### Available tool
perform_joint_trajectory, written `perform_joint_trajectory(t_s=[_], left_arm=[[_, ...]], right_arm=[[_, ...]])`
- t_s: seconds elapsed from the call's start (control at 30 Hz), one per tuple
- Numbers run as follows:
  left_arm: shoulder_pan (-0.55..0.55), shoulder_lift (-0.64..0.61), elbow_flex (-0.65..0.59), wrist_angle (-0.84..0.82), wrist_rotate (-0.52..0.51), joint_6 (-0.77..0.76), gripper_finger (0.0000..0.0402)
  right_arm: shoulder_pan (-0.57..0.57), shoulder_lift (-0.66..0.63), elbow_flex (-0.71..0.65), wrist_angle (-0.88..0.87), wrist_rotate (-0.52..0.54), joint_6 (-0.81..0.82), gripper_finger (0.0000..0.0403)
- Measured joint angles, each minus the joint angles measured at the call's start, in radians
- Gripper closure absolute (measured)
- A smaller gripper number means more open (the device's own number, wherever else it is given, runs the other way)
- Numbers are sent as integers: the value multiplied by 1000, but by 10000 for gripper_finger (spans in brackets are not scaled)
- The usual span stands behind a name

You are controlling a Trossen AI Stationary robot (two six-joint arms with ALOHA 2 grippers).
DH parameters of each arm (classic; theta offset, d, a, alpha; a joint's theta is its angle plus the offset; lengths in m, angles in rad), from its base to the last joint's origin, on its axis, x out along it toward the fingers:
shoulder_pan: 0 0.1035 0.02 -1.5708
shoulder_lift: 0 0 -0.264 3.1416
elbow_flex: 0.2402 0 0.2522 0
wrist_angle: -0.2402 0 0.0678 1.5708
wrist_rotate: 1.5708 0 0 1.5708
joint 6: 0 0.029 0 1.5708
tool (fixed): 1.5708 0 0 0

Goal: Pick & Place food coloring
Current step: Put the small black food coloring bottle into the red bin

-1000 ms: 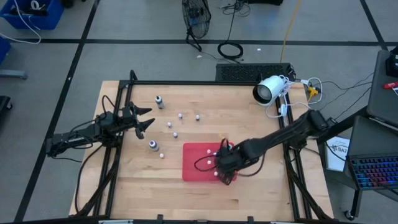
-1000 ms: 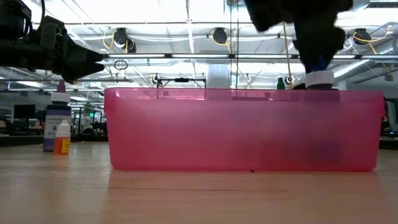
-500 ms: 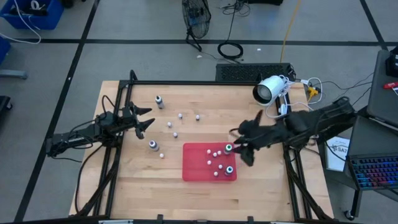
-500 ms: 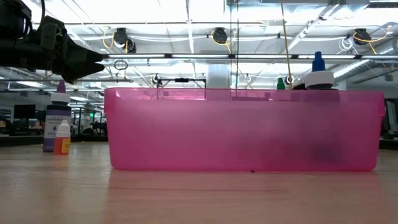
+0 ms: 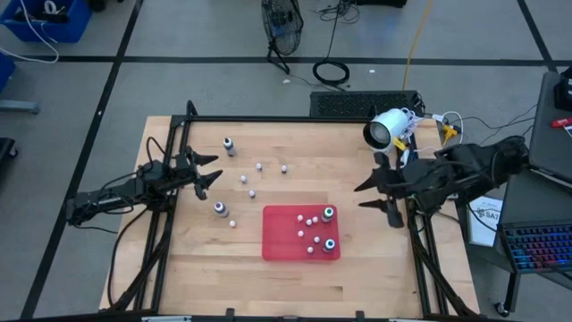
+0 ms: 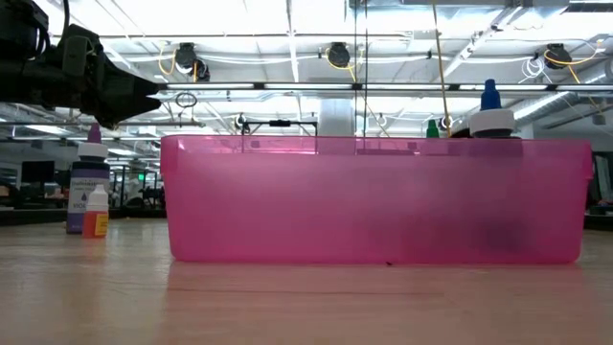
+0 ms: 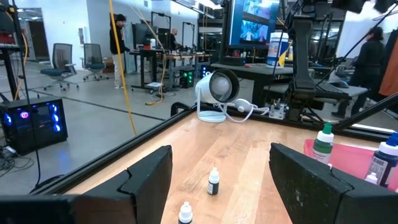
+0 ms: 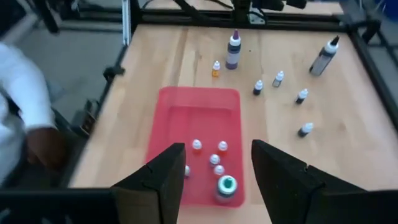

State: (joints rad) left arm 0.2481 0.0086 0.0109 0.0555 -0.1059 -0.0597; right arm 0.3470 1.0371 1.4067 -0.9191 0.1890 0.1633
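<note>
Bottles of food coloring (image 5: 308, 234) sit in the red tray (image 5: 279, 243) below our right end effector (image 5: 382, 192), its fingers apart and empty over the surface (image 5: 286, 273). More bottles (image 5: 242, 180) lie beside our left end effector (image 5: 206, 173), also spread, ready to reach them.

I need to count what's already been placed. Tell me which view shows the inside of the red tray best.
The right wrist view: it looks down into the red tray, showing several small bottles inside. The high view also shows them, only smaller. The low view sees just its side wall; the left wrist view only a corner.
</note>
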Motion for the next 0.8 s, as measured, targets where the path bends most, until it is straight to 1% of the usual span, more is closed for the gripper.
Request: perform_joint_trajectory(t_s=[0.07, 0.17, 0.27, 0.37, 0.5, 0.57, 0.67, 0.8], left_arm=[[0, 0, 0, 0, 0, 0, 133], [0, 0, 0, 0, 0, 0, 133], [0, 0, 0, 0, 0, 0, 133], [0, 0, 0, 0, 0, 0, 133], [0, 0, 0, 0, 0, 0, 133], [0, 0, 0, 0, 0, 0, 133], [0, 0, 0, 0, 0, 0, 133], [0, 0, 0, 0, 0, 0, 133]], right_arm=[[0, -28, -64, 39, 14, -71, 227], [0, -78, -213, 123, 48, -191, 228], [-1, -134, -412, 278, 50, -331, 231], [-20, -200, -612, 517, 46, -417, 230], [-78, -321, -838, 842, 45, -411, 227], [-117, -400, -918, 937, 44, -389, 227], [-179, -539, -984, 1007, 44, -343, 230], [-246, -718, -1008, 1007, 44, -297, 230]])
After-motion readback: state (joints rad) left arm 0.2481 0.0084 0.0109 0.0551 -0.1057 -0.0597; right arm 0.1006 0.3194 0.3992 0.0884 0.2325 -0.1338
